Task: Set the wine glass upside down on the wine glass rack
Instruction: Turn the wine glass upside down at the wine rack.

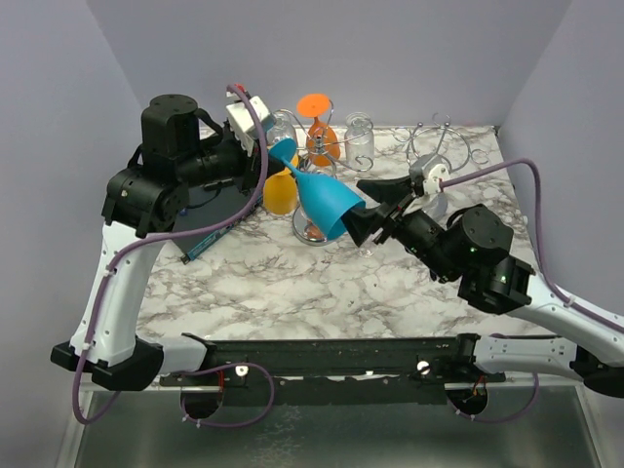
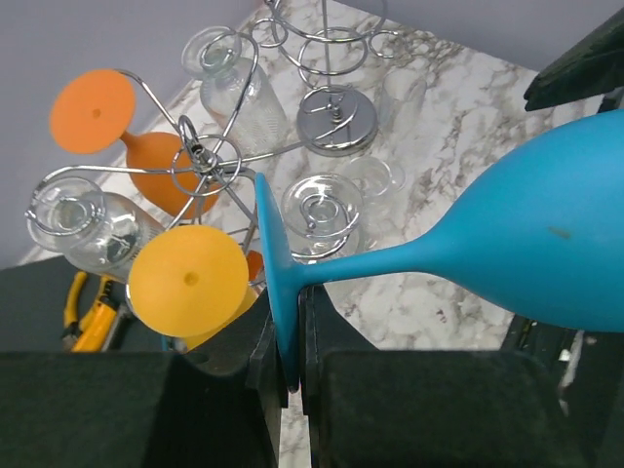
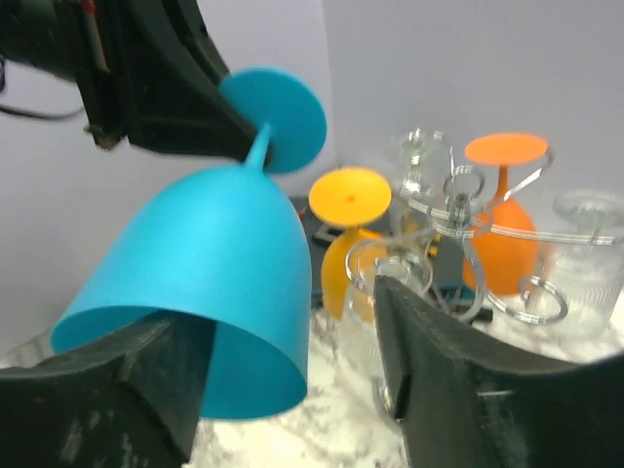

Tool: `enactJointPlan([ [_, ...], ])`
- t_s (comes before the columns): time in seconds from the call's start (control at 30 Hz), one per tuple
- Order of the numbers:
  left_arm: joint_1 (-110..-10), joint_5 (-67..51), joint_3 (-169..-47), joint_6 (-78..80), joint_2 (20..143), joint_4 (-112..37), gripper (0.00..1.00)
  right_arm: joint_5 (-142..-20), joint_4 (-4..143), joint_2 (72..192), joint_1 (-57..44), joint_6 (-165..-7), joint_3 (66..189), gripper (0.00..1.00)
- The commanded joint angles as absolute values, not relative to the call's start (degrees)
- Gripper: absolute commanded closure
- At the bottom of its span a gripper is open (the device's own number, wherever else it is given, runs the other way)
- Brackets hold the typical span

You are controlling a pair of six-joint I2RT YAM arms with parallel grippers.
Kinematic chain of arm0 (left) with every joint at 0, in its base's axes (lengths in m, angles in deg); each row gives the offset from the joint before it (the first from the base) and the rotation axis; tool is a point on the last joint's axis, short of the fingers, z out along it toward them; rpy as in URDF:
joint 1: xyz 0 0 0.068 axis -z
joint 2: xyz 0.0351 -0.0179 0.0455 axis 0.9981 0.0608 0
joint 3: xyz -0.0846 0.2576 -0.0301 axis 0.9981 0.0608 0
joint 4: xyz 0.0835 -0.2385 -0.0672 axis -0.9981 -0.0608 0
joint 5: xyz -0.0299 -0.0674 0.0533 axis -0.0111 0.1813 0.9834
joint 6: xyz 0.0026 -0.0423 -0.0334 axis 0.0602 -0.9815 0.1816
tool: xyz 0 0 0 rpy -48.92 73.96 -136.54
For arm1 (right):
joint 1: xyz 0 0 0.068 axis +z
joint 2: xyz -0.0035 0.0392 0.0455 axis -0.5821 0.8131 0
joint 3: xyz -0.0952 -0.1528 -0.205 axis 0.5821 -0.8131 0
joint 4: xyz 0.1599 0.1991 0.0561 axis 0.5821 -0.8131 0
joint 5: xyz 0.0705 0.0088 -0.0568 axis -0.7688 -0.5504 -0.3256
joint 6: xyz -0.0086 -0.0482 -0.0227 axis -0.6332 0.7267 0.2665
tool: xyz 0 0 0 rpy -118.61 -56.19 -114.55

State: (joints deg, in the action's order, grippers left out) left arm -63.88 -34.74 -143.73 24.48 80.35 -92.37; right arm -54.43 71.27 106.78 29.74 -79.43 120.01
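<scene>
Handing over mid-air, by the look of it: matte blue wine glass (image 1: 327,200) hangs tilted above the centre of the white marble worktop (image 1: 253,283), foot toward 10 o'clock, mouth toward 4. Left pincer (image 2: 290,336) is clamped on the edge of the foot disc. Right pincer (image 3: 283,361) has jaws apart either side of the bowl, and one finger looks clear of it, so I judge the left carries the weight.

Not racked yet. To do: right arm backs off, left turns the glass mouth-down and slides the stem into a free arm of the chrome wire rack (image 2: 200,161) at 12 o'clock.

Rack load: orange glass (image 2: 93,110), amber glass (image 2: 188,276), clear glasses (image 2: 78,229), all foot-up. Second chrome wire rack (image 1: 439,146) at 1 o'clock shows nothing hung in the left wrist view.
</scene>
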Motion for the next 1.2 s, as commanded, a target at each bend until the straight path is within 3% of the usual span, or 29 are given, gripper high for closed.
enactJointPlan([
  [0.0, -63.7, -32.0, -141.7, 39.6, 77.2, -89.9, 0.96, -54.9, 59.5, 104.0, 30.0, -84.1, 118.0, 0.22],
  [0.13, -63.7, -32.9, -135.4, 52.4, 72.7, -84.9, 1.0, -55.4, 47.3, 100.5, 30.0, -87.2, 116.7, 0.02],
  [0.37, -63.6, -37.8, -126.6, 70.8, 66.7, -78.7, 1.0, -57.4, 32.7, 94.7, 30.0, -89.2, 120.0, 0.0],
  [0.5, -63.5, -42.3, -120.9, 77.0, 63.5, -73.2, 1.0, -58.9, 37.7, 97.0, 30.0, -87.0, 122.9, 0.0],
  [0.8, -62.9, -48.1, -116.9, 83.4, 59.9, -66.0, 1.0, -70.7, 50.8, 116.8, 30.0, -83.2, 131.2, 0.0],
  [1.17, -62.9, -50.9, -114.5, 87.7, 56.6, -63.7, 1.0, -73.2, 61.9, 120.9, 30.0, -83.5, 126.6, 0.0],
])
